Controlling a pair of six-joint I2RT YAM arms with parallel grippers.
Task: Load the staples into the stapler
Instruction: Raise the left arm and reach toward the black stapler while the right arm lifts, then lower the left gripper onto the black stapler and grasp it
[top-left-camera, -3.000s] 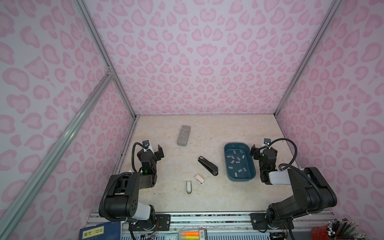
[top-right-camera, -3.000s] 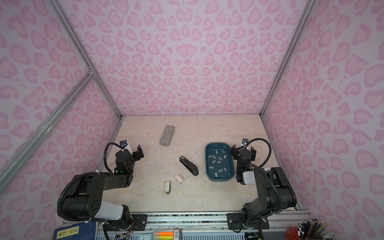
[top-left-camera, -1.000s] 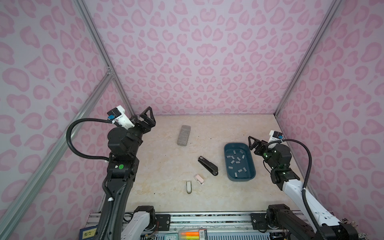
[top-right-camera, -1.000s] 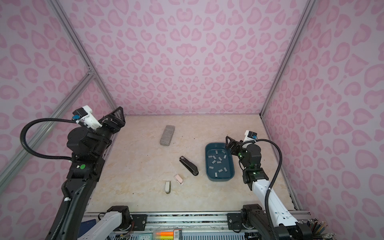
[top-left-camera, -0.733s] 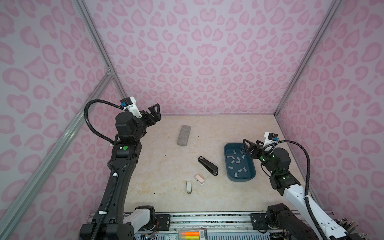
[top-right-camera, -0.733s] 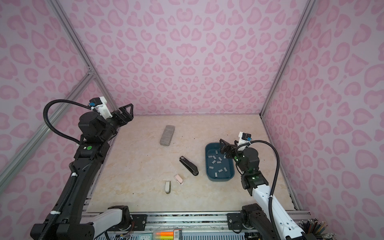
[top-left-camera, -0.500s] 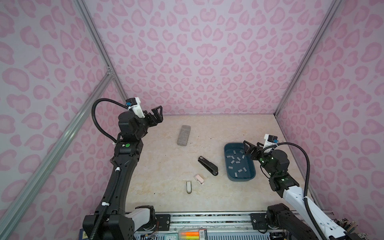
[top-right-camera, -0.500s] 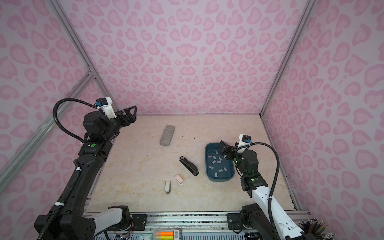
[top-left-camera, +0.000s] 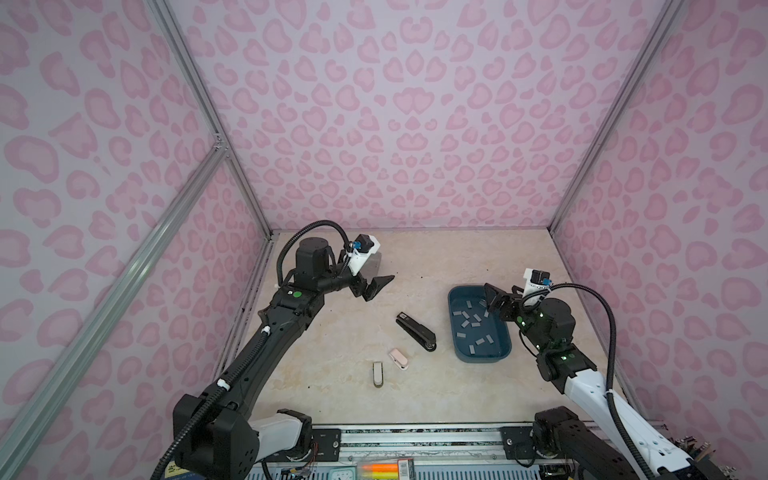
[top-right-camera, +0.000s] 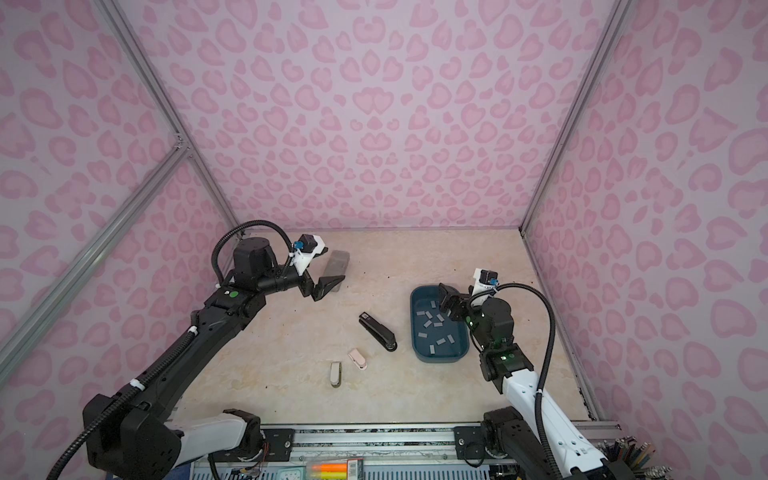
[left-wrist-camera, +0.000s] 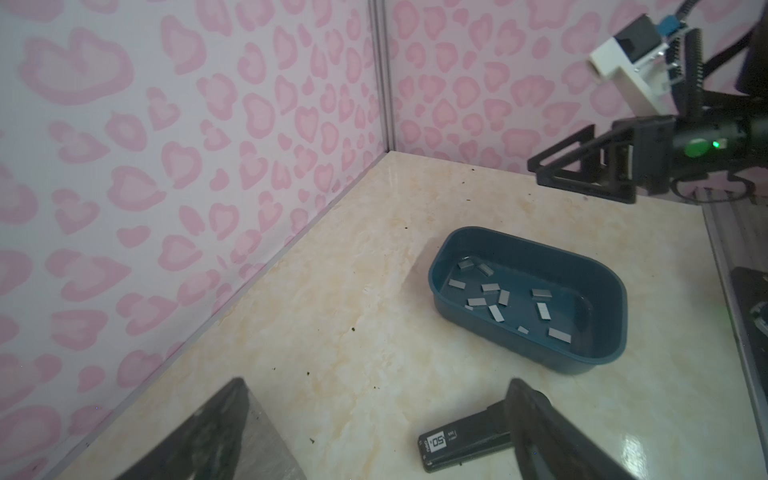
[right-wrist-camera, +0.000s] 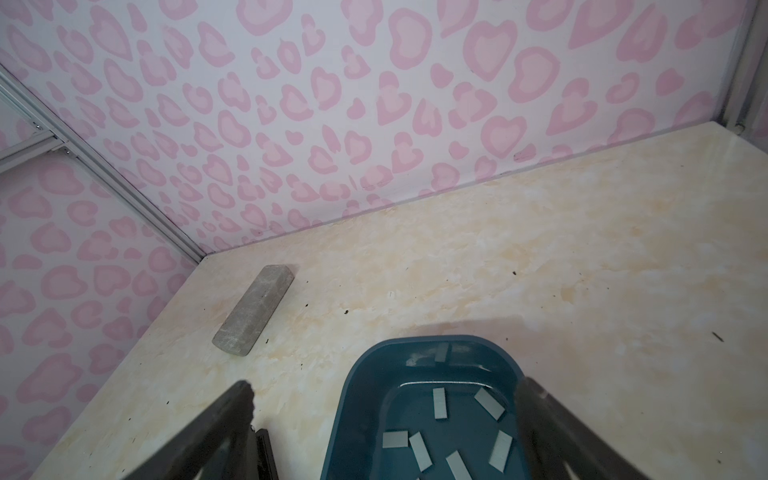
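Marbled beige tabletop (top-left-camera: 436, 395) bears, nearest, 2 small rounded bits: a grey-white piece (top-left-camera: 377, 374) and a pink piece (top-left-camera: 399, 359). Farther, the slim black stapler (top-left-camera: 417, 331) lies flat and diagonal, just left of a glossy teal oblong tub (top-left-camera: 453, 332) where the flat grey staples (top-left-camera: 469, 322) lie scattered. The right gripper (top-left-camera: 500, 300) hangs spread and empty above the tub's far end. The left gripper (top-left-camera: 374, 286) gapes empty above the near end of the speckled grey block (top-right-camera: 338, 262), far left.
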